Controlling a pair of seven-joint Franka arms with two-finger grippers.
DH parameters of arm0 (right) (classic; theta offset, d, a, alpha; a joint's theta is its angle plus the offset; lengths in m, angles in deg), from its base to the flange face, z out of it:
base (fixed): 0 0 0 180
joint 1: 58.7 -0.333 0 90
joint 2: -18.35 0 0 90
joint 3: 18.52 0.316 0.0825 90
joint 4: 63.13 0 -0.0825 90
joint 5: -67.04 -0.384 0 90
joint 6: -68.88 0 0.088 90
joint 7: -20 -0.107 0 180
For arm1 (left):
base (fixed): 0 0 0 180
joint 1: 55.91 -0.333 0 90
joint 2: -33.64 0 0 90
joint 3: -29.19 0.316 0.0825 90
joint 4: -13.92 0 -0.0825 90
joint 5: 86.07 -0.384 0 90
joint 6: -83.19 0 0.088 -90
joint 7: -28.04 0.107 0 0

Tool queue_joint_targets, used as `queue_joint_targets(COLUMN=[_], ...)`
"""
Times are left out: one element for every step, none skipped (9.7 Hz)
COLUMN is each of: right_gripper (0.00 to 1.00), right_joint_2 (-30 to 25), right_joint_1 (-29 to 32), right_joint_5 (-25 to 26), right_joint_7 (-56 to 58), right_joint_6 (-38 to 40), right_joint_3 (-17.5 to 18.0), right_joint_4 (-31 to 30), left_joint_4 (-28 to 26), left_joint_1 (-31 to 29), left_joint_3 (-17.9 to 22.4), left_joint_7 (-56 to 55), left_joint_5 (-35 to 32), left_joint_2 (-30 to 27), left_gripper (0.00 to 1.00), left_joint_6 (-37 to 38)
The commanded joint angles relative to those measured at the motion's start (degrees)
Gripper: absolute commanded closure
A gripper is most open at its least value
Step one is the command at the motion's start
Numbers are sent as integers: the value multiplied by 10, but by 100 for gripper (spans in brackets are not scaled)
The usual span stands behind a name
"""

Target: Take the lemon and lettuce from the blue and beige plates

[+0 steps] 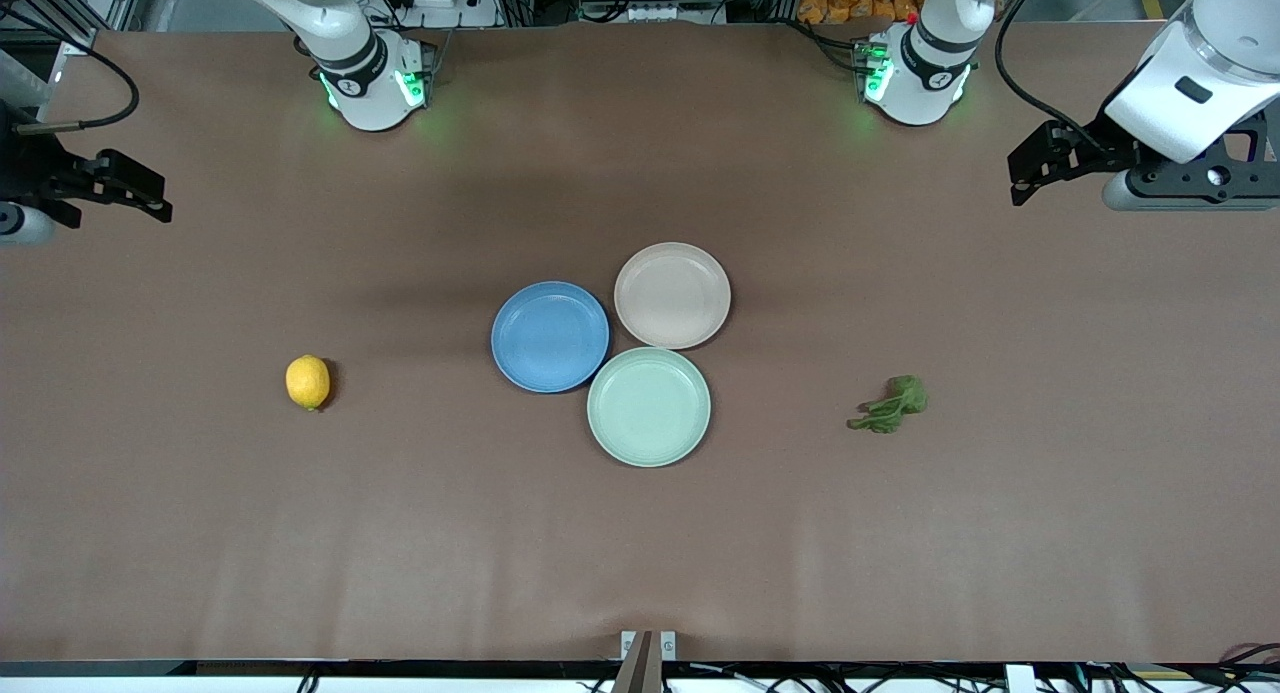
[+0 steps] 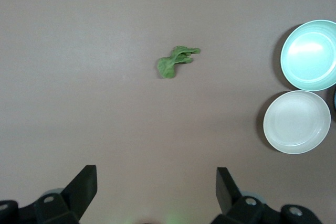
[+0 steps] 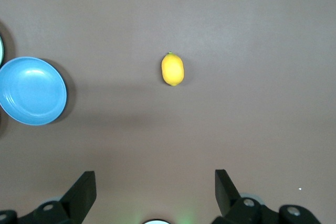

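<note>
The yellow lemon (image 1: 307, 382) lies on the bare table toward the right arm's end; it also shows in the right wrist view (image 3: 172, 69). The green lettuce (image 1: 890, 406) lies on the bare table toward the left arm's end, and shows in the left wrist view (image 2: 177, 61). The blue plate (image 1: 549, 336) and the beige plate (image 1: 672, 295) stand mid-table, both holding nothing. My left gripper (image 2: 156, 190) is open, raised over the table's left-arm end. My right gripper (image 3: 155, 192) is open, raised over the right-arm end.
A mint-green plate (image 1: 648, 406) touches the blue and beige plates, nearer to the front camera. It also shows in the left wrist view (image 2: 310, 54). Bare brown table surrounds the lemon and the lettuce.
</note>
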Motion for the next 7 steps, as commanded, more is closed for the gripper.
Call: queue_joint_targets(right_gripper=[0, 0, 0, 0, 0, 0, 0], right_joint_2=[1, 1, 2, 3, 2, 2, 3], right_joint_1=[-7, -7, -10, -12, -12, -15, -29], right_joint_5=[6, 6, 7, 7, 7, 7, 3], right_joint_7=[-22, -23, -24, -25, -25, -25, -37], right_joint_6=[2, -1, -1, 0, 1, 1, 0], right_joint_3=[-7, -7, -7, -8, -9, -17, -35], right_joint_4=[21, 22, 21, 21, 21, 24, 25], left_joint_4=[11, 11, 11, 11, 11, 11, 11], left_joint_1=[4, 4, 4, 4, 3, 4, 4], left_joint_3=[0, 0, 0, 0, 0, 0, 0], left_joint_7=[4, 4, 4, 4, 5, 5, 5], left_joint_5=[-9, -9, -8, -9, -9, -9, -10], left_joint_2=[3, 3, 3, 3, 3, 3, 3], left_gripper=[0, 0, 0, 0, 0, 0, 0], left_joint_6=[11, 11, 11, 11, 11, 11, 11])
